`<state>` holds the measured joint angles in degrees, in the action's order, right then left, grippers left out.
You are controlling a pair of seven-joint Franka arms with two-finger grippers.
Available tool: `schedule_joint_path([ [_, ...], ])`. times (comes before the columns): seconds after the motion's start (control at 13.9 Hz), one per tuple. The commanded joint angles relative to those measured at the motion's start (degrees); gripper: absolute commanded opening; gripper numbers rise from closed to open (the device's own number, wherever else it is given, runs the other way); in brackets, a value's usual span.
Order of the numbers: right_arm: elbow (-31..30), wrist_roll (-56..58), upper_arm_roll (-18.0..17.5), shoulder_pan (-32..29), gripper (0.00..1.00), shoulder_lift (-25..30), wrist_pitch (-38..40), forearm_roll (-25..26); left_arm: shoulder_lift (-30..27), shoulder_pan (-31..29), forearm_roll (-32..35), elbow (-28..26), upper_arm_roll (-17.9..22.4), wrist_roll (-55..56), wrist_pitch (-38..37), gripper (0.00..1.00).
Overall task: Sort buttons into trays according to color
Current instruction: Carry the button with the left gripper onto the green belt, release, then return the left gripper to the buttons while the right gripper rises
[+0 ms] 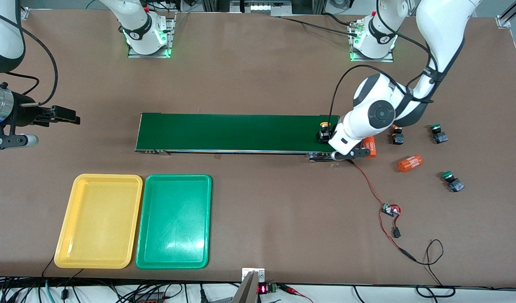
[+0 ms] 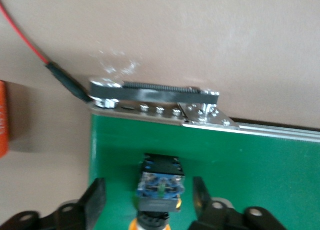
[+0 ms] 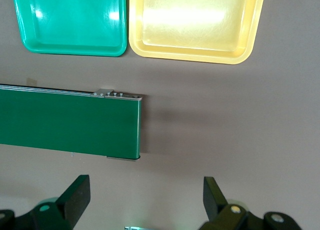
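Observation:
A yellow-capped button [image 1: 324, 131] lies on the conveyor belt [image 1: 232, 132] at the left arm's end. My left gripper [image 2: 149, 197] is open around that button [image 2: 160, 182], with a gap on each side between it and the fingers [image 2: 96, 202]. Another yellow-capped button [image 1: 397, 136] and two green-capped buttons [image 1: 438, 134] [image 1: 452, 181] sit on the table past the belt's end. The yellow tray [image 1: 99, 221] and green tray [image 1: 173, 221] lie side by side, nearer the front camera than the belt. My right gripper [image 1: 66, 115] waits open over the table at the right arm's end.
Two orange cylinders [image 1: 410, 163] [image 1: 369, 147] lie near the belt's end by the left arm. A small circuit board [image 1: 390, 209] with red and black wires trails toward the front edge. The right wrist view shows both trays [image 3: 195, 24] [image 3: 70, 19] and the belt's end [image 3: 65, 122].

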<state>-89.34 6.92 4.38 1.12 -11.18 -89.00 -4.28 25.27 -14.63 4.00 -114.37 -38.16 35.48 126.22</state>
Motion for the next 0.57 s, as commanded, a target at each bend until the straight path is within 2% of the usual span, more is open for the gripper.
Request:
schedule_joint_path([
  [0.0, -0.1, 0.6, -0.2, -0.2, 1.00, 0.1, -0.4, -0.2, -0.5, -3.7, -0.8, 6.3, -0.2, -0.5, -7.4, 1.00],
  [0.22, 0.0, 0.6, -0.1, -0.2, 1.00, 0.0, -0.4, -0.4, 2.1, -8.6, -0.1, 10.7, 1.8, -0.5, -12.1, 1.00],
  [0.36, 0.3, 0.6, -0.1, -0.6, 1.00, -0.1, -0.2, -0.7, 3.5, -13.9, 0.1, 10.7, 2.3, -1.3, -12.1, 1.00],
  [0.5, 0.4, 0.6, -0.1, -2.3, 1.00, -0.2, -0.4, -1.5, 3.2, -17.4, 1.1, 8.9, 2.5, -6.9, -13.4, 1.00],
])
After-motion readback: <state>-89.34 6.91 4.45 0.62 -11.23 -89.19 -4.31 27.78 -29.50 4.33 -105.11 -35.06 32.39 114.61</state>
